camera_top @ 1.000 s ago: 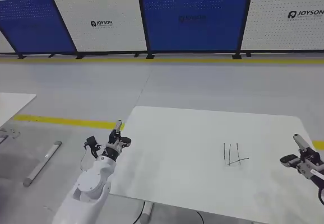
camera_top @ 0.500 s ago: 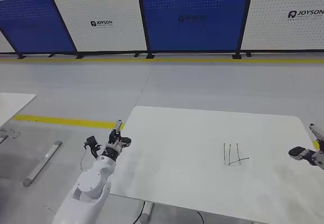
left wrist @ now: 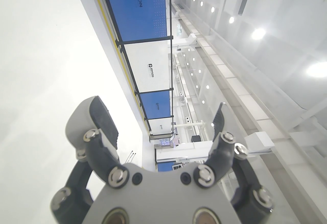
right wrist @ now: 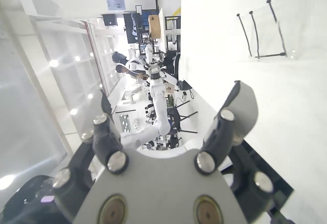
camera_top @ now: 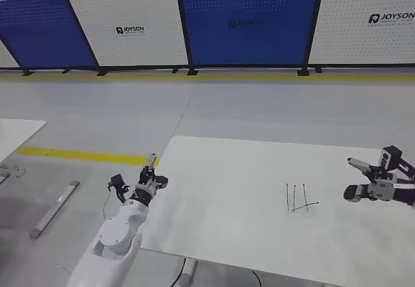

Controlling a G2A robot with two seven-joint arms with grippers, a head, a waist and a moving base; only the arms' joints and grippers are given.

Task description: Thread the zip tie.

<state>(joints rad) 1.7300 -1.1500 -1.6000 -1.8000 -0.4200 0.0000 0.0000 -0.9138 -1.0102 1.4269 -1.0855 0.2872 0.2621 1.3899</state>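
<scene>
STAGE: not begun, judged | zip ties (camera_top: 299,199): loose, unthreaded, flat on table (camera_top: 222,215), right half | left gripper (left wrist: 161,117): table's left edge, fingers apart, empty | right gripper (camera_top: 351,178): table's right edge, fingers apart, empty | REMAINING: grasp, thread

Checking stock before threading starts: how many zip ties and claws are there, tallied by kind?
Black zip ties: 4 (three side by side, one lying across their ends)
Claws: 2 (left claw and right claw, both open)
Total: 6
</scene>
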